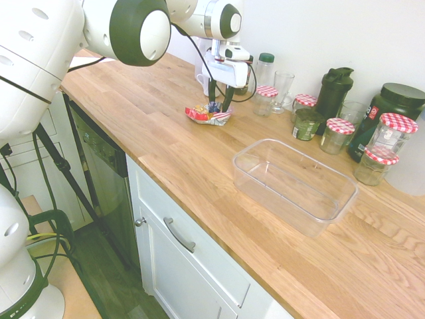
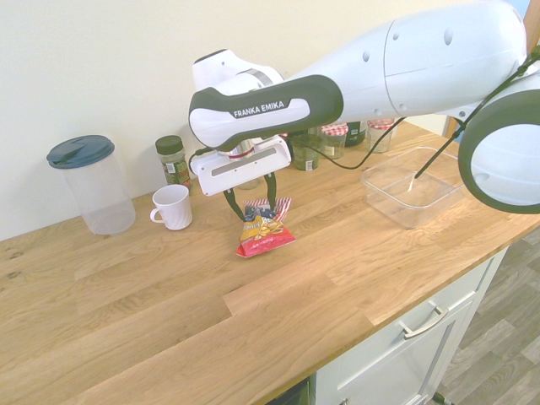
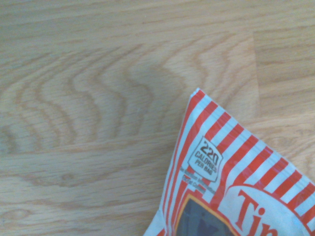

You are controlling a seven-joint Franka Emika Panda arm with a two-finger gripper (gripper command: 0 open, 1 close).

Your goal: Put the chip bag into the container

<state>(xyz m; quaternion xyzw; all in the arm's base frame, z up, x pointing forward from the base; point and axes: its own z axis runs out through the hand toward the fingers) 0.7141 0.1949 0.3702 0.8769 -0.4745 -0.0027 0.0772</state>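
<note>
second exterior view shows us the gripper (image 2: 251, 202) pointing straight down over the chip bag (image 2: 264, 229), which lies flat on the wooden counter (image 2: 152, 312) just beside the white mug (image 2: 173, 206), on the mug's container side. we read the bag's long axis as running from the mug's side out toward the counter's front edge, and the fingers (image 2: 229, 202) straddle its striped far end, one on each side, across the short width. so the bag sits directly under and between the jaws, not off to a side; we judge the coming move turns on closing across that end and lifting.

in the first exterior view the same picture holds: the gripper (image 1: 220, 101) stands over the bag (image 1: 208, 114), with the dark fingers down at the bag's level. the jaws stand apart, with the bag's end in the gap; we can't tell from either view whether the pads already press the foil, and the bag looks to rest on the wood, not lifted.

the container (image 1: 295, 184) is well apart from the mug, further along the counter, and holds nothing. the wrist view shows only the bag's (image 3: 231, 177) striped corner on the wood.
</note>
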